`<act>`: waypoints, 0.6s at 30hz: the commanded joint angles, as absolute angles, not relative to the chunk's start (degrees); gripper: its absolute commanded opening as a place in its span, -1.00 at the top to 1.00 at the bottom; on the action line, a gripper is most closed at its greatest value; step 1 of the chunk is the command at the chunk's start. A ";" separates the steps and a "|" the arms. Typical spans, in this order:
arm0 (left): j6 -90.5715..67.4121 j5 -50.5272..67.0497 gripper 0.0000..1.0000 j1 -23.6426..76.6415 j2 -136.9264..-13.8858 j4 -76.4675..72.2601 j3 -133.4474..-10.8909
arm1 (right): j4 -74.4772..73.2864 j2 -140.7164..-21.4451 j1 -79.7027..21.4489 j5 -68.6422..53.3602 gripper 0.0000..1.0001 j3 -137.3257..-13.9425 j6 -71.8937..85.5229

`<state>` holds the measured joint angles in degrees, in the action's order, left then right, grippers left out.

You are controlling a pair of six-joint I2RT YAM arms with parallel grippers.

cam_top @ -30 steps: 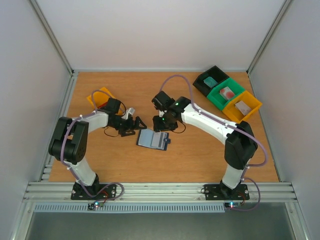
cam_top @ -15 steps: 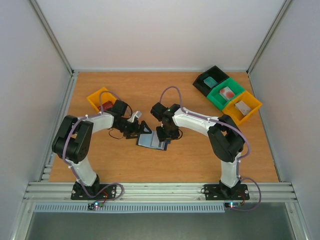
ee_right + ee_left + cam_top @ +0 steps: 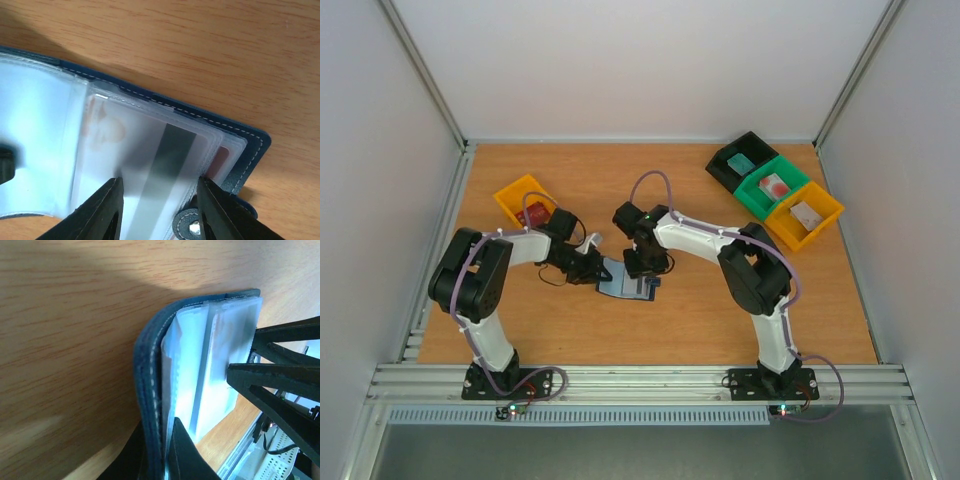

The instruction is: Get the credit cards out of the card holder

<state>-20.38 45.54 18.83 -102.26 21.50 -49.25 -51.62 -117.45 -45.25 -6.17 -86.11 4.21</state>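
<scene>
The navy card holder [image 3: 626,281] lies open on the table between both arms. My left gripper [image 3: 162,455] is shut on its stitched navy edge [image 3: 149,390], beside the pale sleeves [image 3: 210,365]. My right gripper [image 3: 160,200] is over the other half, jaws apart on either side of a pale credit card [image 3: 150,160] with a dark stripe inside a clear sleeve. I cannot tell if the fingers [image 3: 107,207] press on it. A reddish card [image 3: 223,159] peeks out below the sleeves. The closing tab [image 3: 190,226] lies by the right finger.
A yellow bin [image 3: 523,198] holding something red stands at the back left, behind the left arm. Black [image 3: 740,160], green [image 3: 775,187] and yellow [image 3: 805,213] bins sit in a row at the back right. The walls stand close on both sides.
My left gripper moved right to the card holder and shut on its edge. My right gripper came down over the card holder, its jaws narrowing a little.
</scene>
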 commanded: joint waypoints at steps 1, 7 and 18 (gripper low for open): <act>-23.66 44.13 0.99 19.10 -102.93 19.06 -48.01 | -48.60 -113.85 -44.84 -10.78 0.16 -86.83 2.65; -24.10 43.46 0.99 18.90 -102.35 19.47 -48.33 | -31.19 -108.50 -39.78 -32.05 0.14 -78.81 11.22; -23.91 43.51 0.99 18.84 -102.52 19.57 -48.43 | -30.66 -109.68 -39.86 -33.11 0.23 -77.57 12.79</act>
